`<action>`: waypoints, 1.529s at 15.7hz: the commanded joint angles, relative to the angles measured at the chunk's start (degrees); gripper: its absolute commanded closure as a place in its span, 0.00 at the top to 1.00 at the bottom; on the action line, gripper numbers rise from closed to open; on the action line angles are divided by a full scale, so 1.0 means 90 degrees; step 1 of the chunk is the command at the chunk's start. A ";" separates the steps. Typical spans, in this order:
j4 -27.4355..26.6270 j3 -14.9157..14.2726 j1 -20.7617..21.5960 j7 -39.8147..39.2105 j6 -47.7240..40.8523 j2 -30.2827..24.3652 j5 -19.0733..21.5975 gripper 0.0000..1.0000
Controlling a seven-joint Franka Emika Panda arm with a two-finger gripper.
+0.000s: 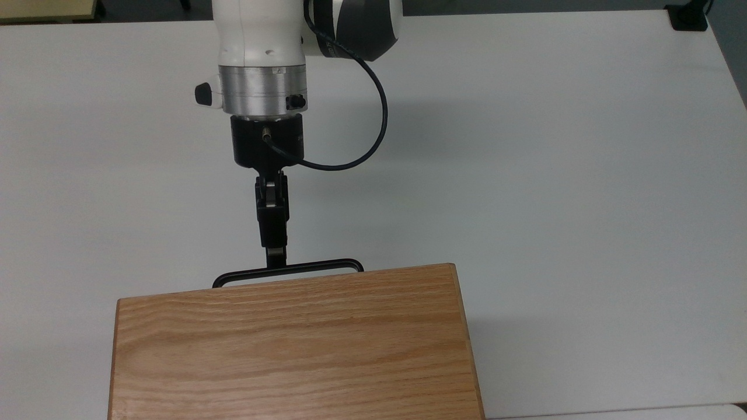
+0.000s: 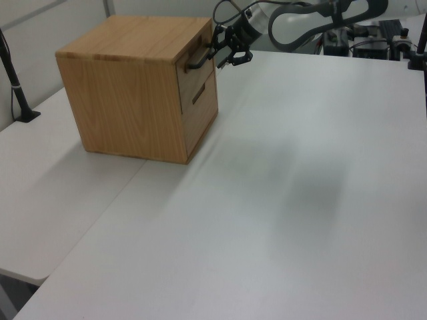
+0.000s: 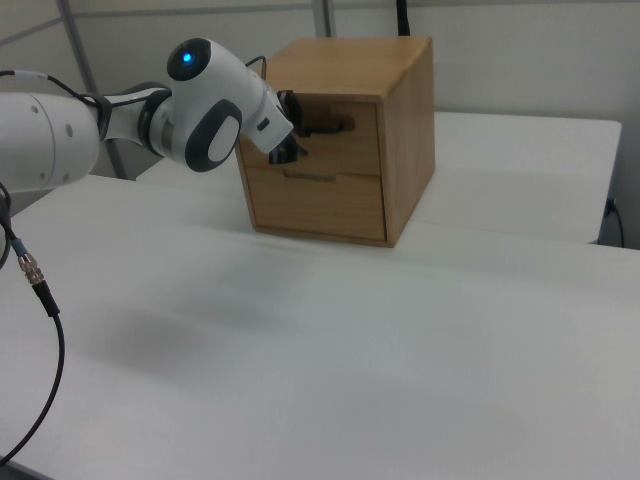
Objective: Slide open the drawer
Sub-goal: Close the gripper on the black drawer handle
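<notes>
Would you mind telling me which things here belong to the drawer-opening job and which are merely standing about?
Belongs to the job:
- drawer, top one in the oak cabinet
- black bar handle
- gripper, at the handle

Standing about:
- lower drawer
- white table
- black post at the left view's left

The arm reaches in from the top edge of the top view, wrist and gripper pointing downward.
</notes>
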 commanded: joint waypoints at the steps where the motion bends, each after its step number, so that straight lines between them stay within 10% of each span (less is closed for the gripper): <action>1: 0.0126 0.0020 -0.0189 -0.0293 -0.0031 -0.0251 0.0117 0.39; 19: 0.0418 0.0069 -0.0122 -0.0578 0.0008 0.0225 0.0254 0.43; 24: 0.0673 0.0069 0.0034 -0.0568 0.0017 0.0470 0.0234 0.30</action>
